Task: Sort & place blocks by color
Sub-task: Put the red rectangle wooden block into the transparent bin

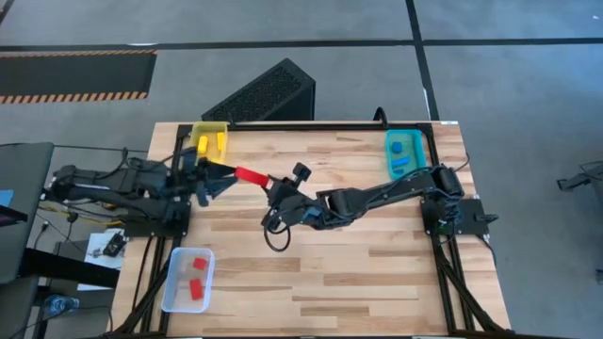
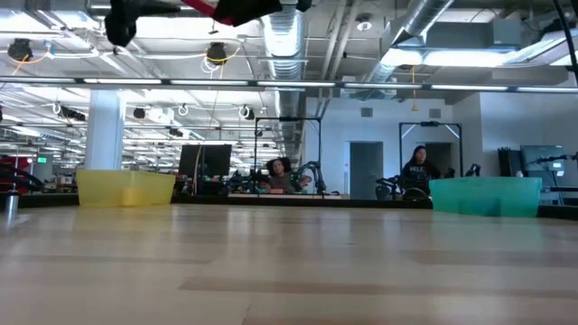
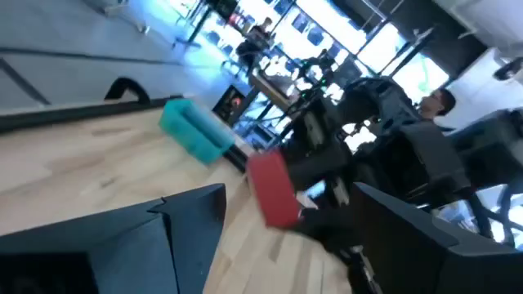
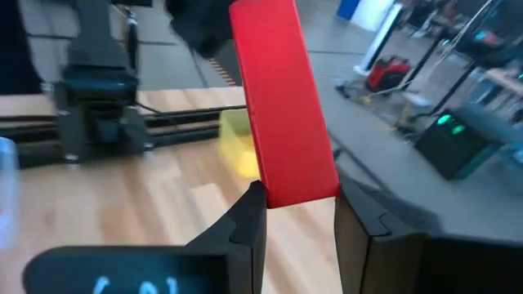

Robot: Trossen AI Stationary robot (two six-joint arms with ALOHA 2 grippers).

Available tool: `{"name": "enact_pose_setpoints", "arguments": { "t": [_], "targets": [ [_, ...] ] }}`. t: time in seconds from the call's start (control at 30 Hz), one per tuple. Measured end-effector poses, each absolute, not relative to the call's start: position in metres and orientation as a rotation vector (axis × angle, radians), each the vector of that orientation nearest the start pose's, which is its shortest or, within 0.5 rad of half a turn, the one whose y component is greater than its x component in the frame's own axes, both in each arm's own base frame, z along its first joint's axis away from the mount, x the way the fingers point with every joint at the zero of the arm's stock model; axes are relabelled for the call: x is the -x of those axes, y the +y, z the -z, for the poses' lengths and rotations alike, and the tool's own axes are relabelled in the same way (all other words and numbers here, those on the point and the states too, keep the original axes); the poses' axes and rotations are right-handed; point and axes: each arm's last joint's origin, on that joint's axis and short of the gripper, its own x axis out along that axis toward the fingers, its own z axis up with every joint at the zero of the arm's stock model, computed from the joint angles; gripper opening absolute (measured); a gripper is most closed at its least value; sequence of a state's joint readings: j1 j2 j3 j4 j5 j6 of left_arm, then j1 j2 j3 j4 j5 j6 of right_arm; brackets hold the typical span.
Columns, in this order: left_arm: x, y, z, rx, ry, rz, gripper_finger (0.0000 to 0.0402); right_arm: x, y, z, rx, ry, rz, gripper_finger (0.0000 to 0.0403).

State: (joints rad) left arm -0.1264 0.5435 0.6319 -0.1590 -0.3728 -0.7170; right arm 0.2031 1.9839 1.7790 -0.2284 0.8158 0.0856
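Near the middle of the overhead frame, slightly left and up, a long red block (image 1: 251, 175) hangs in the air between the two arms, well above the pale wooden table (image 1: 377, 273). The right gripper (image 1: 272, 183) is clamped on one end of it; its own camera shows the flat, smooth red block standing up between the two dark fingers (image 4: 245, 224). The left gripper (image 1: 222, 175) sits at the block's other end with its fingers spread, the block in the gap between them (not pinched, as far as its camera shows).

Around them: a translucent yellow tray (image 1: 210, 139) at the table's upper left corner holds yellow blocks (image 1: 218, 143), just behind the left gripper. A teal tray (image 1: 405, 153) at the upper right holds blue blocks (image 1: 402, 160). A clear tray (image 1: 187, 279) at the lower left holds small red blocks (image 1: 197, 285). A black ribbed box (image 1: 264, 92) lies on the grey floor above the table. The table-level picture shows people (image 2: 417, 170) seated far back in the room.
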Motion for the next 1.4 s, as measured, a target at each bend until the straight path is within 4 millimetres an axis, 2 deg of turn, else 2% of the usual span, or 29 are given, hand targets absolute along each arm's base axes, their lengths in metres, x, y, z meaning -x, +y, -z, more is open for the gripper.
{"name": "enact_pose_setpoints", "arguments": {
  "t": [0.2,0.37,0.5,0.67,0.83,0.97,1.03,1.17,1.3,1.4],
  "targets": [
    [-0.141,0.002,-0.306,0.737,0.041,-0.302,0.0237,-0.451,0.074,-0.318,0.262,0.392,0.62,0.0101],
    [-0.148,0.007,-0.305,0.742,0.058,-0.257,0.0201,-0.452,0.074,-0.318,0.264,0.395,0.616,0.0101],
    [-0.149,0.011,-0.307,0.713,0.044,-0.227,0.0142,-0.452,0.073,-0.318,0.269,0.398,0.615,0.0102],
    [-0.149,0.015,-0.307,0.675,0.065,-0.188,0.0028,-0.452,0.071,-0.317,0.282,0.412,0.607,0.0104],
    [-0.145,0.016,-0.301,0.63,0.143,-0.188,0.0035,-0.454,0.059,-0.314,0.17,0.42,0.552,0.0131],
    [-0.134,0.01,-0.285,0.663,0.355,-0.143,0.0032,-0.456,0.044,-0.311,0.056,0.428,0.527,0.0159],
    [-0.123,0.005,-0.275,0.737,0.502,-0.106,0.0026,-0.457,0.039,-0.31,0.019,0.431,0.512,0.0171],
    [-0.094,-0.006,-0.252,0.821,0.838,-0.151,0.0026,-0.458,0.039,-0.309,-0.017,0.444,0.448,0.018],
    [-0.073,-0.017,-0.244,0.958,1.077,-0.062,0.0028,-0.457,0.039,-0.307,-0.014,0.471,0.433,0.0175],
    [-0.067,-0.024,-0.246,1.015,1.137,0.02,0.003,-0.456,0.038,-0.306,-0.011,0.481,0.434,0.0166]
  ]
}}
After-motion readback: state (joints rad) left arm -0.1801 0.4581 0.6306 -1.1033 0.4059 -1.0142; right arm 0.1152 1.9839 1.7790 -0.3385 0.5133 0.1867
